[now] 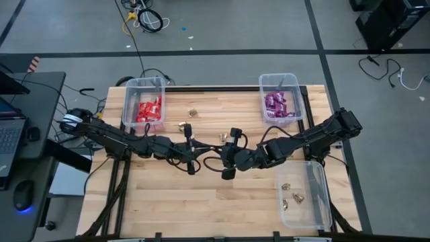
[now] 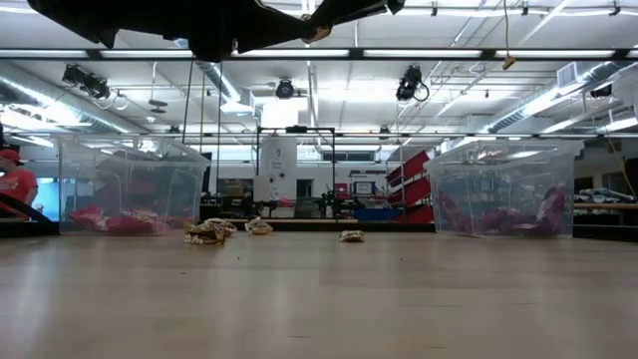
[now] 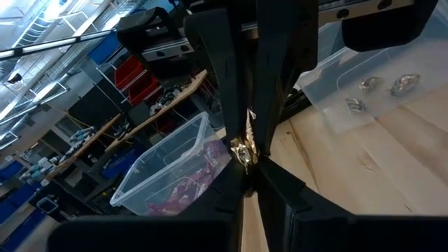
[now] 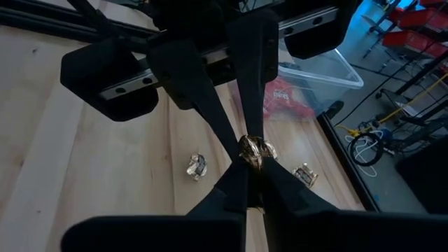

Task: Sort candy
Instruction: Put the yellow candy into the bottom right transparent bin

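Observation:
One gold foil-wrapped candy [image 3: 243,150] hangs in the air over the middle of the table, with both grippers shut on it from opposite sides. My left gripper [image 3: 246,168] reaches in from the table's left, and my right gripper [image 4: 250,168] from the right. In the low view the candy [image 2: 317,30] shows high up under the dark arms. Three more gold pieces [image 1: 193,112] [image 1: 181,126] [image 1: 222,137] lie loose on the far half of the wooden table [image 1: 168,202]. My left gripper pinches the gold candy's foil [image 3: 240,157] between its two fingertips, coming about level from the table's left. The piece is lifted clear of the table. My right gripper pinches the same piece's foil [image 4: 256,148] between its two fingertips, from the table's right and slanting a little downward. Its fingers meet the left gripper's fingers [image 4: 210,105] tip to tip, with the candy between them.
A clear bin with red packets [image 1: 144,107] stands at the far left. A clear bin with purple packets [image 1: 279,101] stands at the far right. A third clear bin [image 1: 314,176] holding three gold pieces stands at the near right. Bare wood lies near the front edge.

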Robot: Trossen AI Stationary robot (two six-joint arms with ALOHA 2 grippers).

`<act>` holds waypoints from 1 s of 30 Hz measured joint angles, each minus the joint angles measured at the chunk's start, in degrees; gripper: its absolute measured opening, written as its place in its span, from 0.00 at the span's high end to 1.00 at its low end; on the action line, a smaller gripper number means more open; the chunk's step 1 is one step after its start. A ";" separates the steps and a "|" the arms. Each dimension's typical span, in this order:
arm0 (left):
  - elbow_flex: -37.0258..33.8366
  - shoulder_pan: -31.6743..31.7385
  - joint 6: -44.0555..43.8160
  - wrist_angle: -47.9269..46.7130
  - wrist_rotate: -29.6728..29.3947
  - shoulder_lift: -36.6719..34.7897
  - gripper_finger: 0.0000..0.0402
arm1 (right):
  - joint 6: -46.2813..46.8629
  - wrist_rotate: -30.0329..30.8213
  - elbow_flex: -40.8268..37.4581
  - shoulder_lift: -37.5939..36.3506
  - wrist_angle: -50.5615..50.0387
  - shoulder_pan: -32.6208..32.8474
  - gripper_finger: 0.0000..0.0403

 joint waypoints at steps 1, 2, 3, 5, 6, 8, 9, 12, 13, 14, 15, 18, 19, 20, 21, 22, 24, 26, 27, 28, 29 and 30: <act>0.00 0.00 0.00 -0.02 0.00 0.00 0.90 | 0.00 0.00 0.00 0.00 0.00 0.00 0.96; 0.00 0.00 0.02 -0.04 0.00 0.00 0.89 | 0.03 0.00 0.00 0.00 0.00 0.00 0.96; 0.00 0.00 0.02 -0.08 0.00 0.00 0.88 | 0.09 -0.02 0.00 0.00 0.00 0.00 0.96; 0.00 0.00 0.01 -0.12 0.00 0.00 0.83 | 0.13 -0.14 0.00 0.00 0.00 0.00 0.96; 0.00 0.02 0.00 -0.10 -0.01 0.00 0.81 | 0.13 -0.23 0.00 0.00 -0.03 0.00 0.96; 0.00 0.02 -0.01 -0.09 -0.42 0.00 0.76 | 0.14 -0.24 0.00 0.00 -0.07 0.00 0.96; 0.01 0.01 -0.05 -0.11 -1.02 0.00 0.73 | 0.13 -0.24 0.00 0.00 -0.07 0.00 0.96; 0.02 -0.02 -0.04 -0.59 -3.92 -0.02 0.65 | 0.12 -0.21 0.00 0.00 -0.15 -0.01 0.96; 0.02 -0.02 -0.04 -1.01 -4.93 -0.04 0.62 | 0.11 -0.19 0.00 0.00 -0.24 -0.05 0.96; 0.02 0.00 0.02 -1.48 -5.88 -0.04 0.60 | 0.13 -0.12 0.00 0.00 -0.28 -0.09 0.96; 0.02 0.00 0.03 -2.16 -6.77 -0.04 0.58 | 0.23 -0.11 0.00 0.00 -0.30 -0.09 0.96; 0.02 0.00 -0.15 -3.90 -8.56 -0.04 0.54 | 1.58 -0.22 0.00 -0.19 -1.49 0.04 0.96; 0.02 0.02 -0.19 -4.59 -8.76 -0.04 0.53 | 2.35 -0.22 0.00 -0.20 -1.83 0.07 0.96; 0.02 0.02 -0.23 -5.67 -8.88 -0.04 0.52 | 2.94 -0.21 0.00 -0.31 -2.06 0.07 0.96; 0.02 0.02 -0.51 -6.58 -8.94 -0.03 0.52 | 3.47 -0.11 0.00 -0.49 -2.56 0.03 0.96; 0.02 0.02 -1.40 -7.37 -8.94 -0.02 0.52 | 4.22 0.28 0.00 -0.62 -2.80 -0.01 0.96; 0.02 0.02 -2.98 -8.82 -8.94 -0.02 0.52 | 6.03 1.13 0.00 -1.27 -3.78 -0.09 0.96; 0.02 0.02 -3.61 -10.88 -9.05 -0.02 0.52 | 9.16 1.25 0.00 -2.40 -6.15 -0.19 0.96; 0.02 0.02 -4.41 -11.95 -9.26 -0.02 0.52 | 11.33 1.25 0.00 -3.25 -8.00 -0.22 0.96; 0.02 0.02 -4.73 -12.72 -9.35 -0.02 0.52 | 13.82 1.26 0.00 -4.32 -10.29 -0.21 0.97; 0.02 0.02 -5.26 -13.37 -9.35 -0.02 0.52 | 16.36 1.27 0.00 -5.52 -12.69 -0.20 0.97; 0.02 0.02 -5.96 -14.26 -9.38 -0.02 0.52 | 19.08 1.16 0.00 -6.74 -15.37 -0.22 0.97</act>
